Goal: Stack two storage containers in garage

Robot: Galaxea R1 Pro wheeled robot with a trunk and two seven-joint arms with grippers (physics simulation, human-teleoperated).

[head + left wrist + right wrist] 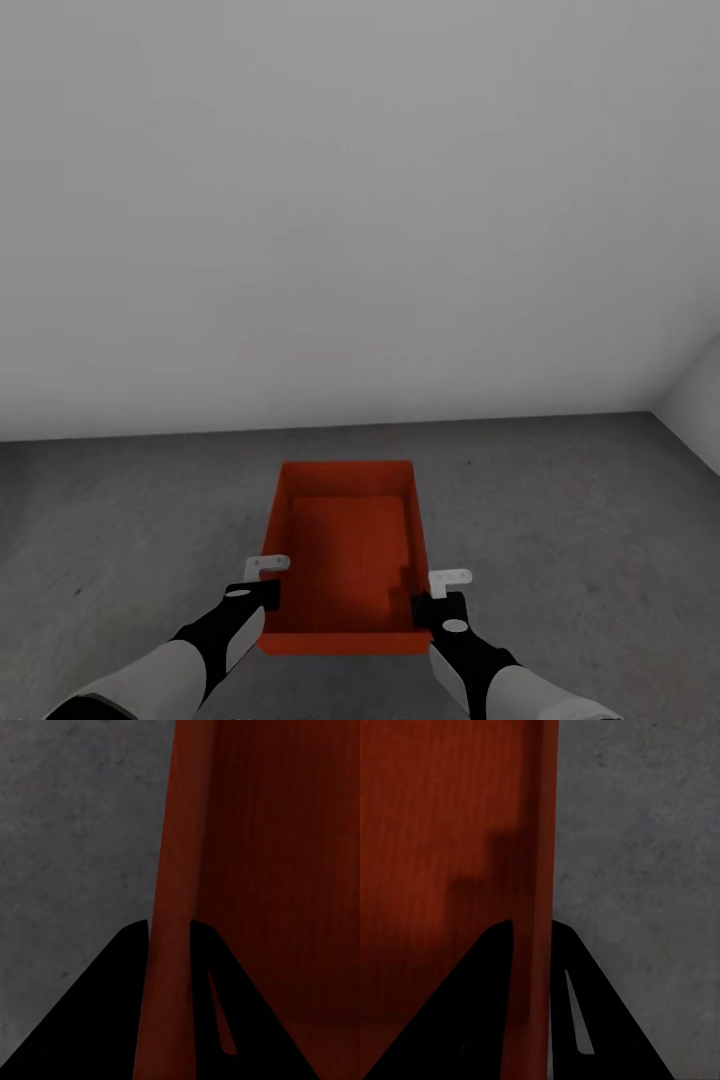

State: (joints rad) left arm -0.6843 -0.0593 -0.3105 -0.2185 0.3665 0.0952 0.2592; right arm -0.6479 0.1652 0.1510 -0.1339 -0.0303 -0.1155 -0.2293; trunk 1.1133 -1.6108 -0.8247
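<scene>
The left gripper [268, 590] is closed down to a narrow gap on the left side wall of the single orange-red, open-topped rectangular plastic storage container [345, 550], near its near corner; in the left wrist view its two black fingers [112, 1005] stand one on each face of that thin wall, the gripper [169, 924] straddling the container [255, 870] edge. The right gripper [438, 595] holds the opposite side wall the same way (one finger inside the bin, one outside), and in the right wrist view the gripper [532, 922] pinches the wall of the container [450, 832] between its dark fingers [472, 1005]. Counted: one container, two grippers, two arms in black and white sleeves. The container lies level between the arms over the dark grey speckled concrete floor [560, 520], in front of the plain white-grey wall [350, 200]; whether its base touches the floor cannot be told. A stepped shadow falls across its ribbed inner bottom.
</scene>
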